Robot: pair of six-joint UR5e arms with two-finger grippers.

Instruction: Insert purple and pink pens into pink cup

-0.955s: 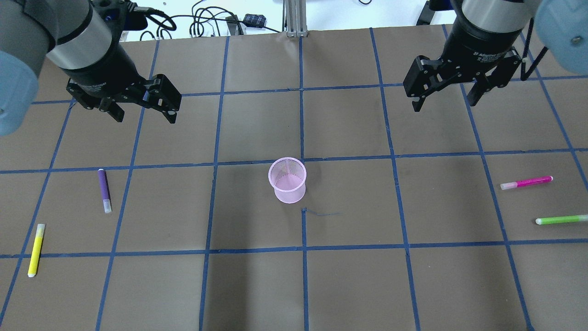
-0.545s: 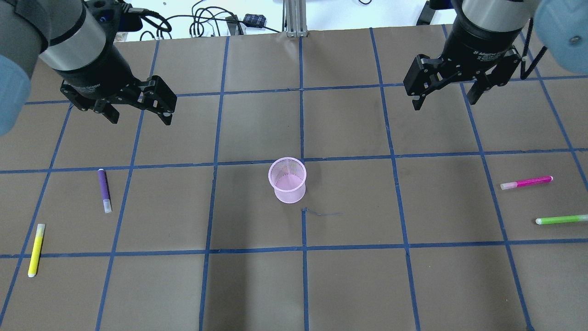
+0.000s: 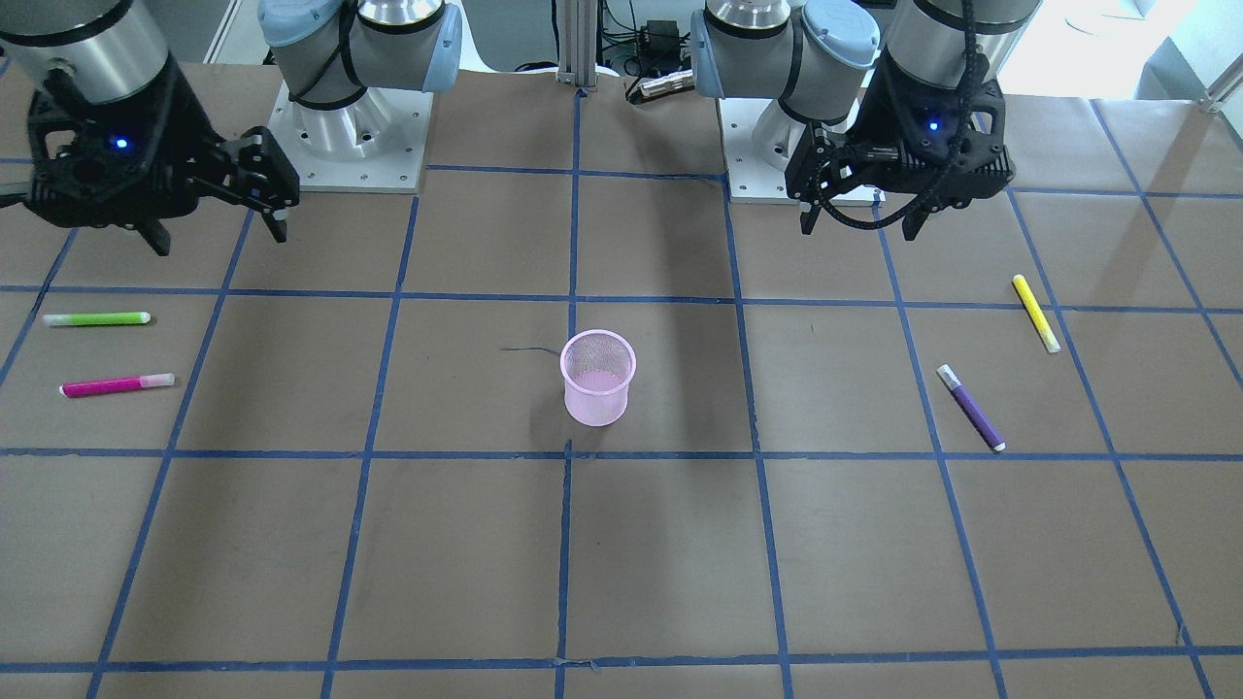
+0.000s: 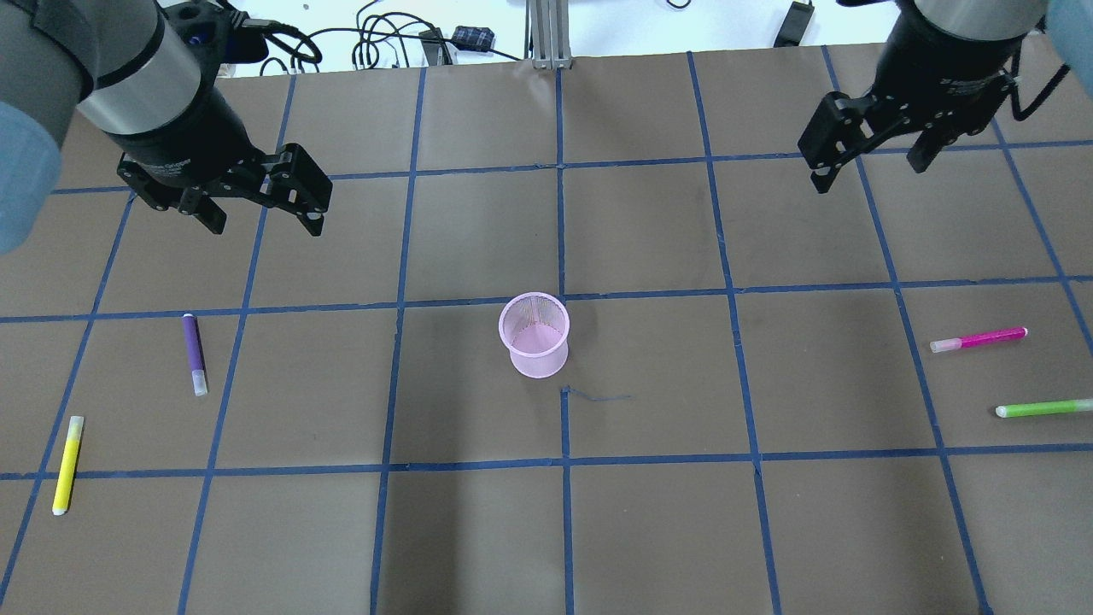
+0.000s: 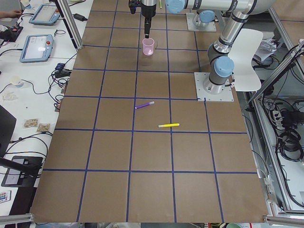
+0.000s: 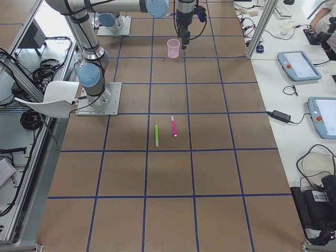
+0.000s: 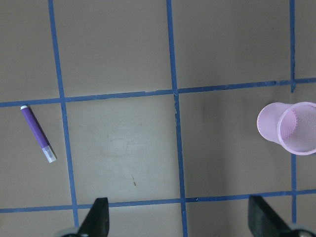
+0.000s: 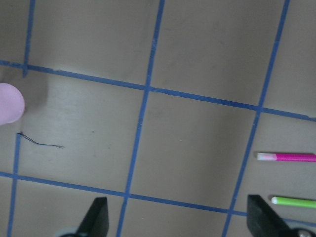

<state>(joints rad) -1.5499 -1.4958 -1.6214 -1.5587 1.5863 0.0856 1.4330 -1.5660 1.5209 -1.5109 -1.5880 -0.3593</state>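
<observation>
Purple pen point(image 4: 195, 354) and pink pen point(image 4: 978, 339) both lie flat on the table point(image 4: 649, 512), neither in the cup point(image 4: 534, 337).

Left claw point(image 4: 266, 224) hangs high over the table's left half with its jaws spread wide and nothing between them. Its wrist view looks straight down on the purple pen to one side and the cup to the other. Right claw point(image 4: 869, 175) hangs high over the right half, likewise spread wide, with the pink pen below and off to its side.

The purple pen lies about midway between the robot's edge and the operators' edge. A yellow pen point(image 4: 67, 465) lies near it, not touching, farther toward the left end and nearer the robot's edge. The pink pen lies on the right half, and a green pen point(image 4: 1043, 408) lies near it, apart, closer to the robot's edge and the right end.

The cup stands upright at the table's middle, mouth up, well apart from all four pens. A thin dark scribble point(image 4: 598, 395) marks the paper just beside it. Cables point(image 4: 376, 43) lie past the operators' edge.
</observation>
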